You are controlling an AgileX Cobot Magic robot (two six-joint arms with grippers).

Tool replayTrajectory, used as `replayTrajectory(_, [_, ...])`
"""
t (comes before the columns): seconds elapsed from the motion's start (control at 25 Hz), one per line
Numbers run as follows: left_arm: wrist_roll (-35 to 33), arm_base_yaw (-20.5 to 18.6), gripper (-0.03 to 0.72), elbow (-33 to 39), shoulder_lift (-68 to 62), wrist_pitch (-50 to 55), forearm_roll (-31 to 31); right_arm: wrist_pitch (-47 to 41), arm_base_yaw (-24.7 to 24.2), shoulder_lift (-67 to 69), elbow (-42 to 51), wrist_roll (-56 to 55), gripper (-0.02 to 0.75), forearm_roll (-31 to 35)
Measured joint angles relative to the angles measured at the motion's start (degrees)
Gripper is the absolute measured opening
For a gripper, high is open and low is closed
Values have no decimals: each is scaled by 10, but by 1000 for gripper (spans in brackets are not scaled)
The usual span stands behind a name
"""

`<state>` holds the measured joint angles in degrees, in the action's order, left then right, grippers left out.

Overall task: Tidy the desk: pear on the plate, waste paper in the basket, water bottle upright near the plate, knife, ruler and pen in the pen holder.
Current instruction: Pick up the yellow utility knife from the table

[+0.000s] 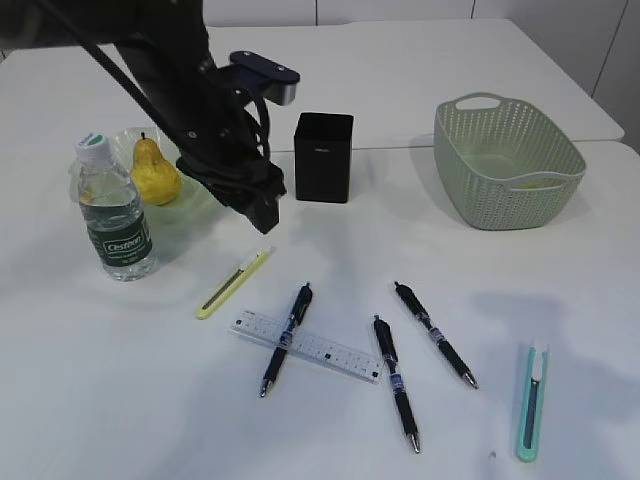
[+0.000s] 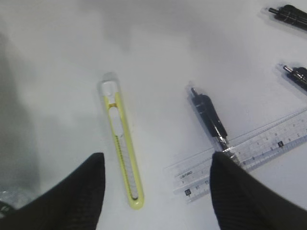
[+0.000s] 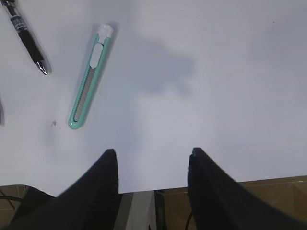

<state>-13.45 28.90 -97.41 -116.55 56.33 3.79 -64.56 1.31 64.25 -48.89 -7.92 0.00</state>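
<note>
Left pincer (image 2: 156,191) hangs above the worktop (image 1: 120,400) with its jaws spread wide and nothing between them, the yellow knife (image 2: 122,148) lying flat just below and between its two dark fingers (image 2: 76,196), nearer the left one. Just to the right of that pincer, the clear ruler (image 2: 249,151) lies at a slant with one black pen (image 2: 208,115) crossing it; two more pens (image 1: 435,335) lie farther right, apart from each other. Behind the left pincer in the exterior view, the black pen holder (image 1: 323,157) stands upright, and to its left the pear (image 1: 155,172) sits on the plate (image 1: 200,200), with the water bottle (image 1: 113,210) upright just beside the plate. Well off to the right, the green basket (image 1: 508,160) stands on the worktop with something pale inside that cannot be made out. Right pincer (image 3: 152,165) hovers near the worktop's front edge, jaws parted and empty, and the teal knife (image 3: 91,76) lies ahead of it to the left.
</note>
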Motion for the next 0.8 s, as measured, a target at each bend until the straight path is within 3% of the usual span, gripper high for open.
replayTrajectory(0.28, [28,5,484,-29,-68,12,-32,-21,0,0,0,0,386,0])
replayTrajectory(0.8, [41,5,484,-120,-136,57,-38,-31,0,0,0,0,386,3])
